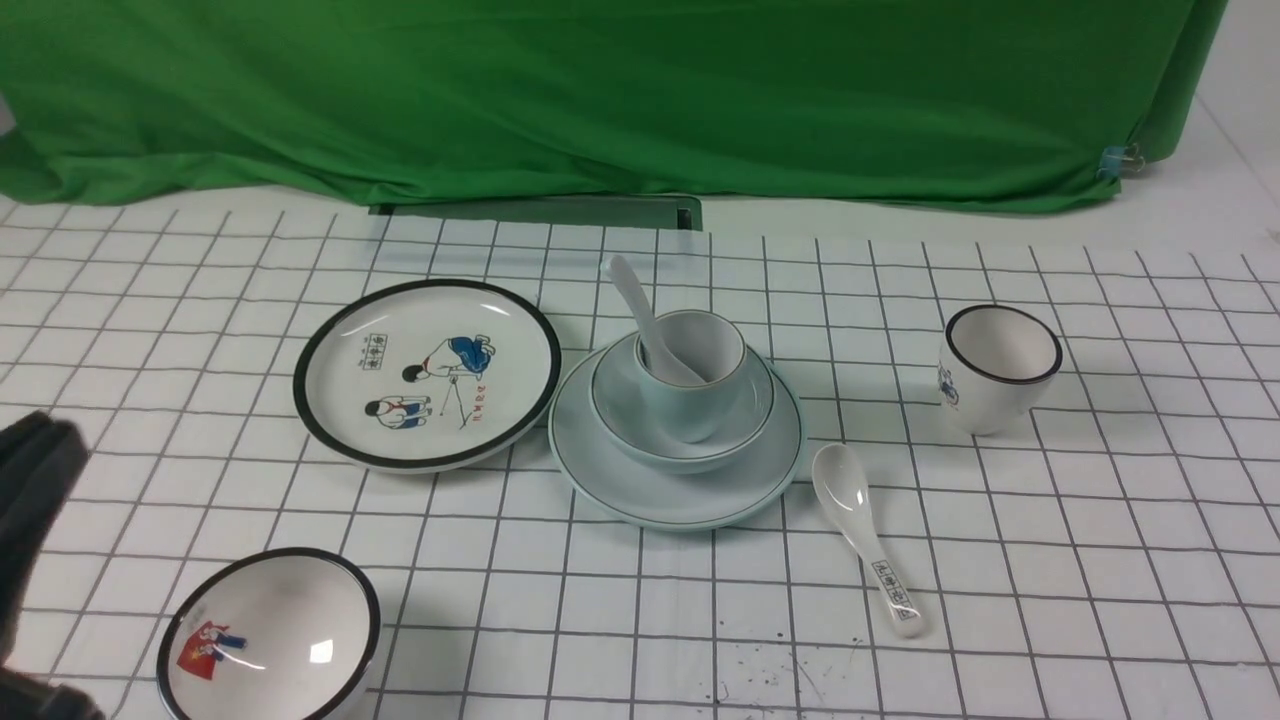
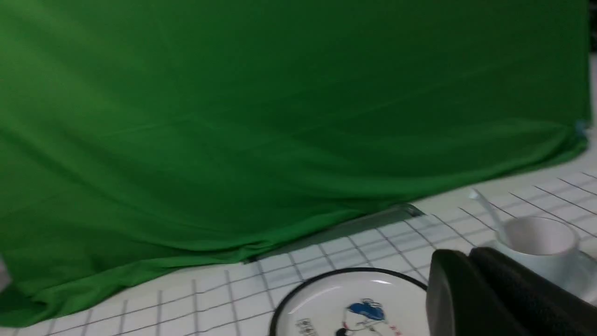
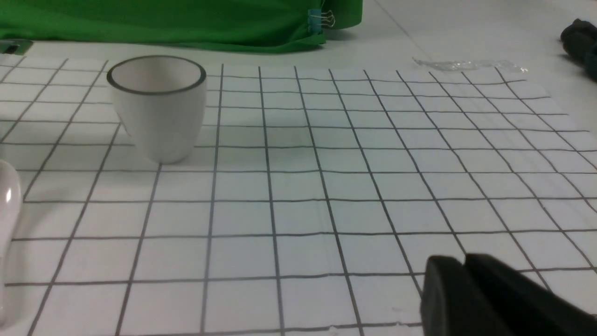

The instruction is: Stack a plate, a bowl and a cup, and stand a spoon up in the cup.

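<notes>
The pale blue-green plate (image 1: 640,495) lies at the table's middle with the matching bowl (image 1: 612,395) on it. The cup (image 1: 700,400) stands in the bowl. The plain white spoon (image 1: 632,295) stands in the cup, its handle leaning back to the left. From the left wrist view the cup (image 2: 536,247) and spoon (image 2: 489,212) show just past my left gripper (image 2: 466,254), which is shut and empty. That gripper (image 1: 45,430) sits at the far left edge, well clear of the stack. My right gripper (image 3: 464,261) hangs low over bare grid cloth, fingers together, holding nothing; the front view does not show it.
A black-rimmed cartoon plate (image 1: 425,370) lies left of the stack. A black-rimmed bowl (image 1: 265,640) sits front left. A black-rimmed white cup (image 1: 1000,365) stands at the right, a printed spoon (image 1: 865,530) lies in front of the stack. Green cloth (image 1: 600,90) backs the table.
</notes>
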### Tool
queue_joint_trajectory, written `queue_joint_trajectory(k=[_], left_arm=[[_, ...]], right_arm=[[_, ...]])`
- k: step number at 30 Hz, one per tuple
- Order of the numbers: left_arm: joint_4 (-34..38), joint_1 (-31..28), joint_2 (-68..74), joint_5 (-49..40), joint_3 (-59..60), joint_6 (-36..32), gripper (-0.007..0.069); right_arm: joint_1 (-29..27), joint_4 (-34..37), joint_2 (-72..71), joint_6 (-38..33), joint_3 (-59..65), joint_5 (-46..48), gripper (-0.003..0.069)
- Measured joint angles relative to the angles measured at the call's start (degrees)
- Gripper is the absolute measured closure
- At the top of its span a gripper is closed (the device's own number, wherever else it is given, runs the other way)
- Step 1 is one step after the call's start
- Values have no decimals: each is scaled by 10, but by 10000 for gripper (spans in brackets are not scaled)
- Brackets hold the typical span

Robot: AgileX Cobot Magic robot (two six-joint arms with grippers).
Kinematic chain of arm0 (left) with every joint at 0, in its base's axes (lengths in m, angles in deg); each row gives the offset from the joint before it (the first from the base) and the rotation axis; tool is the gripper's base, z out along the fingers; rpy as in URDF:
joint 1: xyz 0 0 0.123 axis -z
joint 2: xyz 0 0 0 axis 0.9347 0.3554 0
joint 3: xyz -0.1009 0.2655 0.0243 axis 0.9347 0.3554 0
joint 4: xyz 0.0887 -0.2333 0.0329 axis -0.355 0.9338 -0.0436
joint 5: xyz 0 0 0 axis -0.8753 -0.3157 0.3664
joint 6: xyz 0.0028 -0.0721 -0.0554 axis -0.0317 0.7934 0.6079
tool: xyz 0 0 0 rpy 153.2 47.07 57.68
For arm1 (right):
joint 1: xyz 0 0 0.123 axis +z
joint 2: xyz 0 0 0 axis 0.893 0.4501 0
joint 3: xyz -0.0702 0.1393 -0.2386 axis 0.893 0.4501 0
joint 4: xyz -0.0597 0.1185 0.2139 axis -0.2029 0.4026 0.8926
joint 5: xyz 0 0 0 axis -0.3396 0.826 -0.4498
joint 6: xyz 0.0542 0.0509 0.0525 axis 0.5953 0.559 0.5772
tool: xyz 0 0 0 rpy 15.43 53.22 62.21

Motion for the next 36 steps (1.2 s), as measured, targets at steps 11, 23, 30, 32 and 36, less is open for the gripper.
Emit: queue_joint_trajectory(k=[11, 23, 30, 32, 36], left_arm=[[29, -139, -118, -76, 104, 60, 653], [54, -143, -118, -170, 104, 58, 653], [54, -143, -118, -170, 104, 58, 653], [54, -143, -118, -168, 104, 54, 653], [54, -143, -118, -168, 104, 52, 653]], right_arm=[[0, 0, 0, 0, 0, 0, 555], [0, 0, 0, 0, 0, 1, 536], [0, 0, 0, 0, 0, 1, 523], [0, 0, 0, 0, 0, 1, 516], [0, 0, 0, 0, 0, 1, 507]])
